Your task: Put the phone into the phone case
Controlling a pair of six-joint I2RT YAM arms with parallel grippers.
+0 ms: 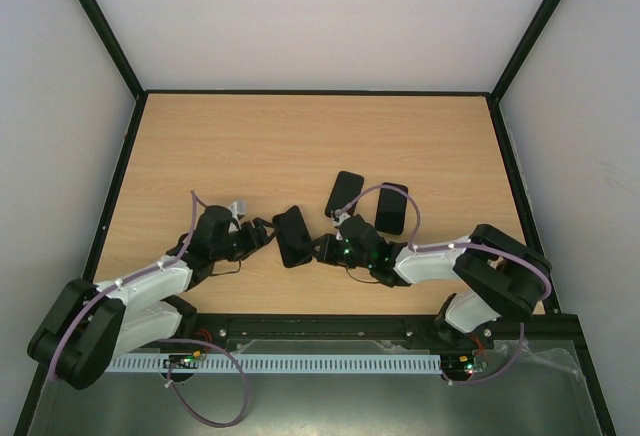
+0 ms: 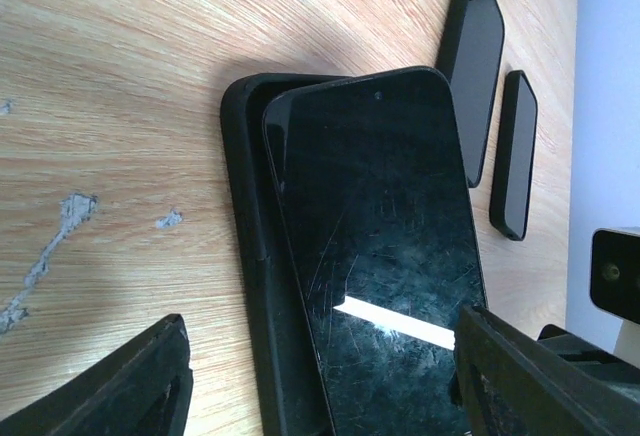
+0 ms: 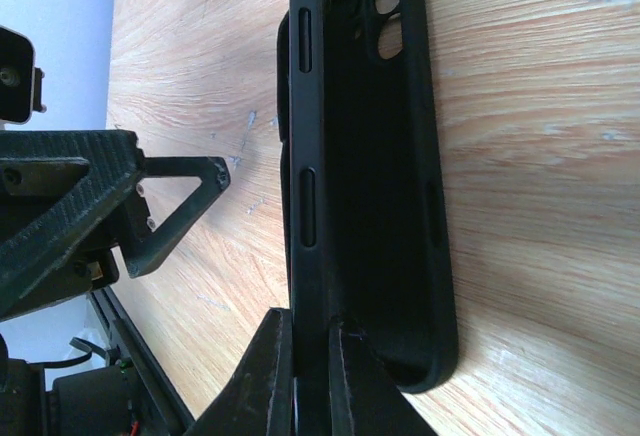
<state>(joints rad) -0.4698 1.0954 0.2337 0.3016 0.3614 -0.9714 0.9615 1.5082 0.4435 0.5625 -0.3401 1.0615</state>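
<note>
A black phone (image 2: 380, 236) lies tilted, screen up, over a black phone case (image 2: 245, 256). Its left long edge sits against the case's left wall. My left gripper (image 2: 325, 341) is open, its fingers (image 2: 120, 386) wide apart on either side of the phone and case, touching neither. My right gripper (image 3: 310, 341) is shut on the phone's raised side edge (image 3: 308, 136). Beside that edge the open case (image 3: 390, 186) shows its camera cut-outs. From above, the phone (image 1: 292, 236) lies between the left gripper (image 1: 270, 236) and the right gripper (image 1: 322, 248).
Two more black phone-shaped slabs lie just beyond, one (image 1: 343, 194) (image 2: 475, 66) and another (image 1: 391, 208) (image 2: 515, 156). A black frame (image 1: 120, 176) borders the wooden table, with white walls around it. The two arms nearly meet at the near middle.
</note>
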